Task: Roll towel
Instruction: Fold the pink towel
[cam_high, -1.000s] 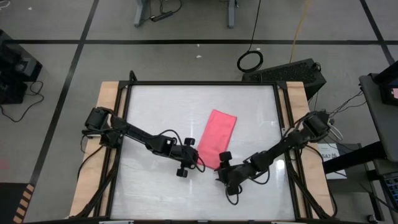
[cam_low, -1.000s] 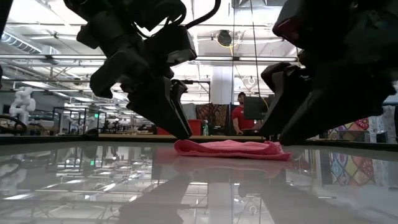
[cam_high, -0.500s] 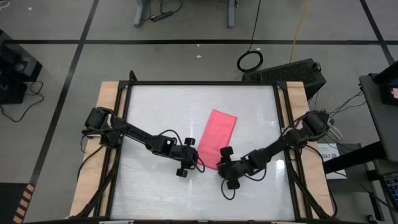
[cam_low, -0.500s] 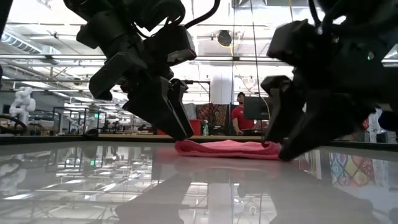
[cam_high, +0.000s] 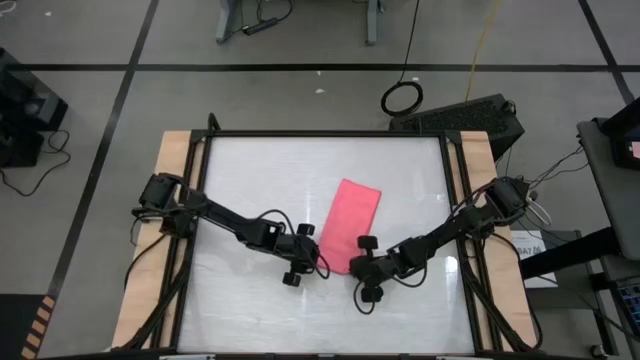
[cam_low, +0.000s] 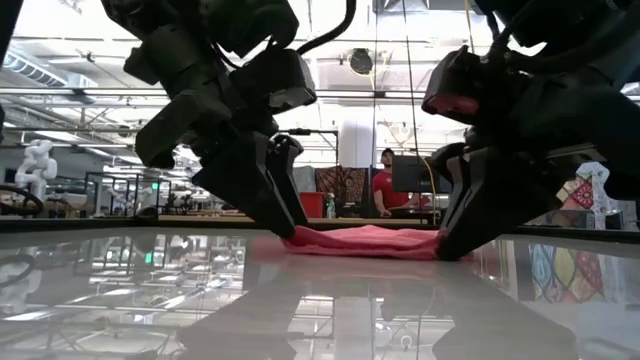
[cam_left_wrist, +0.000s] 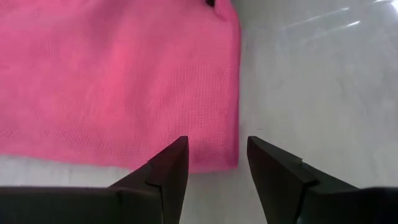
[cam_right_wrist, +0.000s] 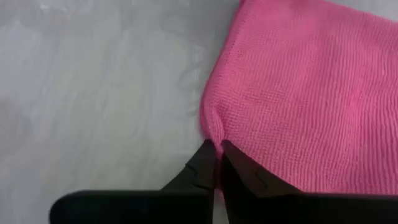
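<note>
The pink towel (cam_high: 352, 222) lies flat on the white table as a long folded strip, running from the far right toward the near left. My left gripper (cam_left_wrist: 217, 146) stands open at the strip's near end. Its fingers straddle the near left corner (cam_left_wrist: 221, 158), low over the table in the low view (cam_low: 298, 232). My right gripper (cam_right_wrist: 217, 149) is shut on the near right corner and stands at the strip's other side in the low view (cam_low: 445, 250). From above, both grippers (cam_high: 316, 262) (cam_high: 352, 267) flank the strip's near end. My left gripper has one finger (cam_left_wrist: 171, 162) over the towel's near edge and the other beside the corner; whether either touches the cloth I cannot tell. My right gripper pinches the towel's near right corner (cam_right_wrist: 213, 127) between its two fingertips, slanting down from the near right. The cloth puckers just ahead of the tips. The towel stays lying on the table.
Wooden side rails (cam_high: 172, 190) and a black frame (cam_high: 330, 133) border the table. Bare tabletop (cam_high: 250, 180) stretches to the far left of the towel. A person in red (cam_low: 383, 185) stands far back in the room.
My right gripper has moved toward the towel's near end, come down to the table and shut on the near right corner. My left gripper has sunk a little toward the near left corner. The towel lies where it was.
</note>
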